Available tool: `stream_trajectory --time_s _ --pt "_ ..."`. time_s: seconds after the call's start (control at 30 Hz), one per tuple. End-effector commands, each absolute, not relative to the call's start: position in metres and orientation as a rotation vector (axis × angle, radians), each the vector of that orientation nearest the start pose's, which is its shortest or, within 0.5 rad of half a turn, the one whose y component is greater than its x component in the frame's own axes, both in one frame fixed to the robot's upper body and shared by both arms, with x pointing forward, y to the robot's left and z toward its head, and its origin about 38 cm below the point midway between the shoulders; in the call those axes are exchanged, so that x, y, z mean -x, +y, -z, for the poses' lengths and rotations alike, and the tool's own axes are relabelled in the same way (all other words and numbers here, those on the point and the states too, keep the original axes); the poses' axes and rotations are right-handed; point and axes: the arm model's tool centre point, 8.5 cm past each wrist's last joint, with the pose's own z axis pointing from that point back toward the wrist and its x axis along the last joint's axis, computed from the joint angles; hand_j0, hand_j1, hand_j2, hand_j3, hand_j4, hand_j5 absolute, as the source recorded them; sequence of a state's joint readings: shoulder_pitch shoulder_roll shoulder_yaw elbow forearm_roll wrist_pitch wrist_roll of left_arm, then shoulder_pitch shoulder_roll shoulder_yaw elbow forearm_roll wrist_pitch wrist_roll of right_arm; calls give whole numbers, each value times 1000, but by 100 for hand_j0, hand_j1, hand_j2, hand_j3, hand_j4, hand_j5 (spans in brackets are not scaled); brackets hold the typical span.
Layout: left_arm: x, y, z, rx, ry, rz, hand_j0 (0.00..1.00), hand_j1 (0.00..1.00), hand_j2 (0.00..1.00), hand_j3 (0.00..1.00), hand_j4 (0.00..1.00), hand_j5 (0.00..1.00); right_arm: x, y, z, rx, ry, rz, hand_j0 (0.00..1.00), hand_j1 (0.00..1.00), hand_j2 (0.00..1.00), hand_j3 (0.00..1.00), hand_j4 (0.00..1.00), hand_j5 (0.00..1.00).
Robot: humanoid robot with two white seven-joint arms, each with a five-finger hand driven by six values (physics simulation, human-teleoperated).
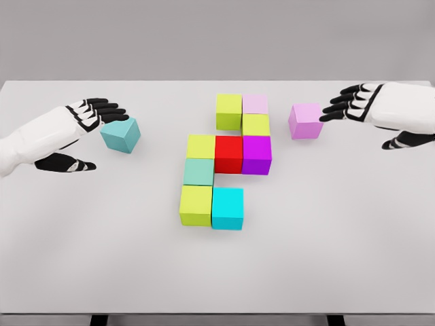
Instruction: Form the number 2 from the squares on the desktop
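Observation:
Several coloured cubes sit joined in the middle of the white table: an olive cube and a pale pink cube at the top, a yellow-green cube below, then a yellow cube, a red cube and a magenta cube in a row, a mint cube, a lime cube and a cyan cube. A loose teal cube lies at the left, just off my left hand fingertips. A loose pink cube lies at the right, touching my right hand fingertips. Both hands are spread and hold nothing.

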State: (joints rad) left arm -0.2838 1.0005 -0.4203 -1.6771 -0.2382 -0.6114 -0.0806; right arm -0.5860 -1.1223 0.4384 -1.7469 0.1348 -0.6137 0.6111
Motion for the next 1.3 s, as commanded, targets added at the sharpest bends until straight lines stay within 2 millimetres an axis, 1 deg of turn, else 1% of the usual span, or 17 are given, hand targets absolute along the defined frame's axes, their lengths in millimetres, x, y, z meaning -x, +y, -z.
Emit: stream_trajectory --time_s 0.0,0.13,0.17,0.23,0.3,0.33,0.37,0.43,0.53,0.6,0.67,0.7,0.77,0.8,0.93,1.1,1.27 --pt "-365 334 -234 -407 -1857 1693 100 100 100 100 100 100 -374 -331 -324 -606 2012 2910 100 100 100 100 100 100" --pt "-365 335 -234 -402 -1856 1688 100 100 100 100 100 100 -372 -332 -327 -573 2068 2893 100 100 100 100 100 100" --pt "-364 336 -235 -398 -1855 1682 100 100 100 100 100 100 -370 -330 -322 -467 2167 2880 100 100 100 100 100 100" --pt "-364 335 -236 -367 -1846 1683 100 100 100 100 100 100 -386 -342 -314 -546 2428 3031 100 100 100 100 100 100" --pt "-365 330 -241 -322 -1752 1812 100 100 100 100 100 100 -405 -341 -309 -646 2661 3085 100 100 100 100 100 100" --pt "-366 321 -249 -268 -1674 1926 100 100 100 100 100 100 -415 -338 -319 -730 2762 3064 100 100 100 100 100 100" --pt "-380 326 -253 -276 -1437 1940 100 100 100 100 100 100 -422 -344 -327 -826 2805 3059 100 100 100 100 100 100" --pt "-406 327 -272 -376 -1381 1750 100 100 100 100 100 100 -423 -344 -321 -861 2757 3100 100 100 100 100 100 100" --pt "-433 320 -275 -441 -1201 1569 100 100 100 100 100 100 -428 -333 -292 -849 2679 3228 100 100 100 100 100 100" --pt "-441 312 -272 -441 -1120 1501 100 100 100 100 100 100 -438 -318 -279 -879 2675 3234 100 100 100 100 100 100" --pt "-448 309 -273 -449 -1052 1424 100 100 100 100 100 100 -448 -315 -283 -934 2690 3199 100 100 100 100 100 100" --pt "-448 307 -270 -446 -1035 1423 100 100 100 100 100 100 -453 -319 -284 -959 2708 3193 100 100 100 100 100 100" --pt "-448 299 -262 -438 -1001 1465 100 100 100 100 100 100 -458 -314 -274 -917 2700 3231 100 100 100 100 100 100" --pt "-448 296 -258 -436 -984 1485 100 100 100 100 100 100 -457 -307 -266 -872 2662 3270 100 100 100 100 100 100" --pt "-462 280 -250 -427 -969 1510 100 100 100 100 100 100 -459 -290 -262 -783 2678 3259 100 100 100 100 100 100" --pt "-465 273 -241 -483 -944 1566 100 100 100 100 100 100 -463 -277 -250 -693 2680 3291 100 100 100 100 100 100" --pt "-484 266 -224 -526 -928 1597 100 100 100 100 100 100 -468 -263 -235 -603 2672 3337 100 100 100 100 100 100"
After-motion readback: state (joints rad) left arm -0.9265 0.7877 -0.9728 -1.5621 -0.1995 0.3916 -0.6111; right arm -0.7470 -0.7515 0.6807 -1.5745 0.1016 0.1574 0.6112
